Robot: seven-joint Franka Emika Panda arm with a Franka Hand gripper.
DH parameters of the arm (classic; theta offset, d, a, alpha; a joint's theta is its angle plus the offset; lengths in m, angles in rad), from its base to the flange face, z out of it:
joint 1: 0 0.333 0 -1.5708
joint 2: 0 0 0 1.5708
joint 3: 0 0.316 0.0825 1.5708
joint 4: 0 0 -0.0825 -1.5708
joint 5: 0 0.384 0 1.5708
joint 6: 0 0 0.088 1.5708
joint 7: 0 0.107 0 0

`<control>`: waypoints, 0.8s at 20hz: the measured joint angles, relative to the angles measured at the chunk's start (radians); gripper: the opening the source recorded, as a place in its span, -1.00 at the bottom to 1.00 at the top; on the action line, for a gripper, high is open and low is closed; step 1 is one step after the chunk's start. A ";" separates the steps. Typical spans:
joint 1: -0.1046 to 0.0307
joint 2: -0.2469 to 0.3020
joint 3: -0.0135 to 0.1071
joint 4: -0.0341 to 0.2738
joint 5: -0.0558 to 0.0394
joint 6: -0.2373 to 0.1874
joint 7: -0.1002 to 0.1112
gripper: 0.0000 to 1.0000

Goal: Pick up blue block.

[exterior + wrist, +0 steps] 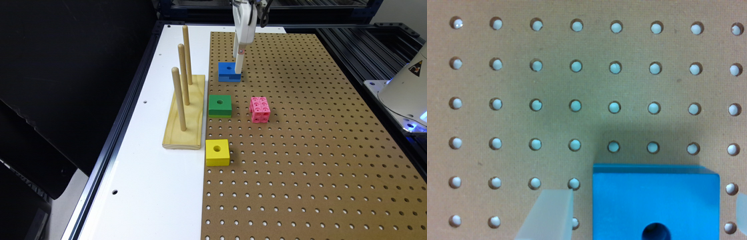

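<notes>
The blue block point(229, 71) lies flat on the brown pegboard point(300, 140) toward its far end, round hole facing up and a notch in its near side. My gripper point(239, 69) hangs straight down at the block's edge on the exterior view's right. In the wrist view the blue block point(656, 202) sits between the two pale fingers point(549, 215), with a gap on each side. The gripper point(644, 220) is open and holds nothing.
A green block point(220, 105) and a yellow block point(217, 152) lie nearer along the pegboard's edge, and a pink studded cube point(260, 109) sits beside the green one. A wooden base with three upright pegs point(184, 110) stands on the white table point(150, 186).
</notes>
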 joint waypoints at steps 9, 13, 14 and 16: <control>0.000 0.073 0.007 0.064 0.0000 0.032 0.003 1.00; 0.000 0.089 0.010 0.083 0.0000 0.032 0.005 1.00; 0.000 0.089 0.010 0.085 0.0000 0.032 0.005 1.00; 0.000 0.090 0.011 0.086 0.0000 0.032 0.006 1.00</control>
